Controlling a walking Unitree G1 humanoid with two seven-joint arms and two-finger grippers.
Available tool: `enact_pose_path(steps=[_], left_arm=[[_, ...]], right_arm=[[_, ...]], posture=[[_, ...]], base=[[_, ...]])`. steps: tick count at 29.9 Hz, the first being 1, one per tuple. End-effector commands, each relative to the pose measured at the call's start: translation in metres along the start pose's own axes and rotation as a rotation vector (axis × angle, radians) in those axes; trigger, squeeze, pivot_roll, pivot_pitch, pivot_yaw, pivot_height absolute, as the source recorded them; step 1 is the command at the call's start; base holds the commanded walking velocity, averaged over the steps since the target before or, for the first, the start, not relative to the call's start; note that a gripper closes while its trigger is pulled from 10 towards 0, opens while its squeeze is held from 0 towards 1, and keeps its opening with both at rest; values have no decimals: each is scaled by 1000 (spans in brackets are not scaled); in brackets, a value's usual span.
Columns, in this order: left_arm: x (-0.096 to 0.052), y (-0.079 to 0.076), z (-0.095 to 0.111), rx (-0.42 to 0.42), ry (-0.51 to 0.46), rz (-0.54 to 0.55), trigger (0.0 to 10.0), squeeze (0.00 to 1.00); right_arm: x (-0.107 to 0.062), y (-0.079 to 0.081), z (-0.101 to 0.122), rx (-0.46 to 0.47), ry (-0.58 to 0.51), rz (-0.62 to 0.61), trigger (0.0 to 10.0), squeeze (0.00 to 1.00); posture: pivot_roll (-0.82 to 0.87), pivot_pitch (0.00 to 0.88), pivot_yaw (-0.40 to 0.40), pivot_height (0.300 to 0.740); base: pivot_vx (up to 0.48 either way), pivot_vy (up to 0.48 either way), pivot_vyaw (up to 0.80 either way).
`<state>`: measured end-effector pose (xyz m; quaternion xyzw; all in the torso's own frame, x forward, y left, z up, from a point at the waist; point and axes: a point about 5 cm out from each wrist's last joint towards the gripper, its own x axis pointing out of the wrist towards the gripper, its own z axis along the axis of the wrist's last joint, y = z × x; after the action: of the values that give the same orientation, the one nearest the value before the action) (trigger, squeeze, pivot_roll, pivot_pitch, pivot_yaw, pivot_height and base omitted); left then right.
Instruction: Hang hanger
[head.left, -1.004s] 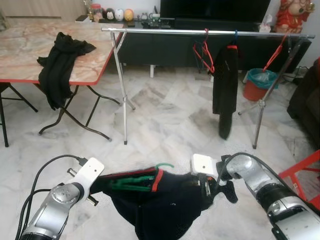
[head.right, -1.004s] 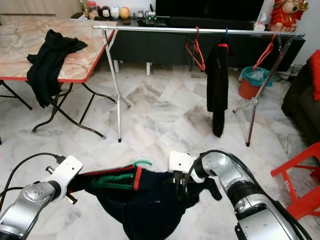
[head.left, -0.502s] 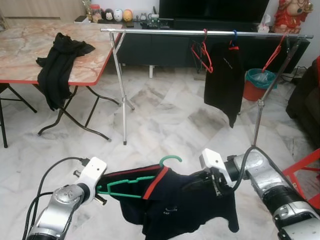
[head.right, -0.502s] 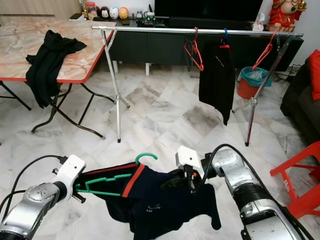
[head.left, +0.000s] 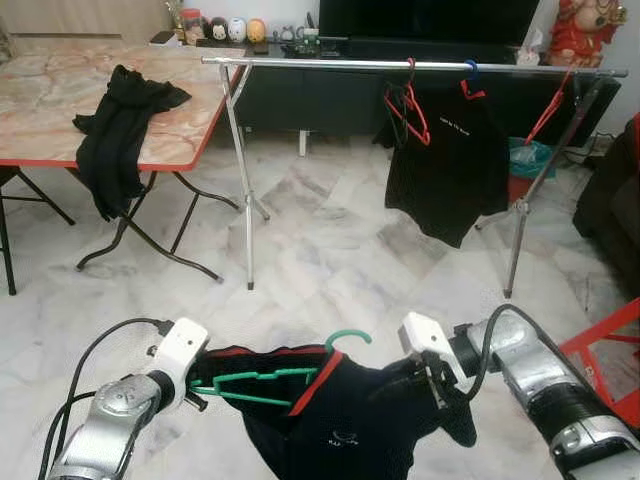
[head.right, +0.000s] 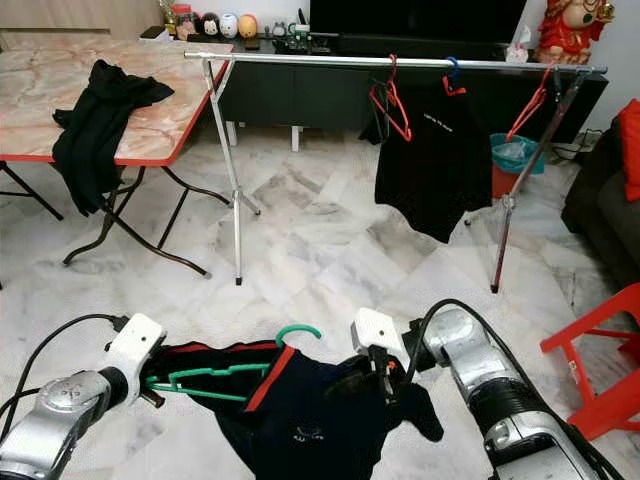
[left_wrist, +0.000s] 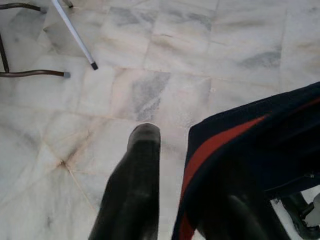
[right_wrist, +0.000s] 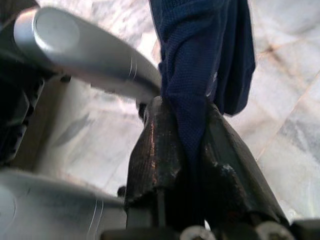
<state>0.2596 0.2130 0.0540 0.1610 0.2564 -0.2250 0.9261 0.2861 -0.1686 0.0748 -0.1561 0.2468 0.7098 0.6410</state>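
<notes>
A green hanger (head.left: 262, 378) carries a dark navy shirt (head.left: 350, 432) with red trim, and its hook (head.left: 346, 338) points up. The shirt hangs low over the floor between my two arms. My left gripper (head.left: 202, 386) is open at the shirt's shoulder at the hanger's left end. In the left wrist view, one black finger (left_wrist: 135, 190) shows beside the red-trimmed cloth (left_wrist: 240, 165), which covers the other finger. My right gripper (head.left: 434, 386) is shut on the shirt's other side. In the right wrist view, its fingers (right_wrist: 155, 150) pinch a fold of navy fabric (right_wrist: 200, 65). The metal rack rail (head.left: 340, 63) stands ahead.
On the rail hang red hangers (head.left: 406, 104), a black T-shirt (head.left: 450, 165) on a blue hanger, and another red hanger (head.left: 550, 108). At the left, a folding table (head.left: 40, 100) has a black garment (head.left: 118, 135) draped over it. A red chair (head.left: 605, 340) is at the right. Bare marble floor lies before the rack.
The held shirt rose and spread out between my grippers, then sank a little. The black T-shirt on the rail turned from edge-on to broadside.
</notes>
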Motion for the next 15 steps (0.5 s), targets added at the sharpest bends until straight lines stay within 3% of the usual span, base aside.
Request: enact_pose_path(steps=[1, 6, 15], left_arm=[[-2, 3, 12, 41, -48, -10, 10000, 1000], [-5, 2, 15, 73, -63, -56, 10000, 1000], [-20, -7, 16, 159, -79, -262, 10000, 1000]], right_arm=[[-2, 2, -3, -30, 68, 16, 0, 0], [-3, 3, -8, -31, 128, 12, 0, 0], [-1, 3, -12, -35, 164, 2, 0, 0]], posture=[[99, 0, -32, 740], [98, 0, -33, 740], [99, 0, -36, 740]], base=[[0, 0, 0], [0, 0, 0], [0, 0, 0]])
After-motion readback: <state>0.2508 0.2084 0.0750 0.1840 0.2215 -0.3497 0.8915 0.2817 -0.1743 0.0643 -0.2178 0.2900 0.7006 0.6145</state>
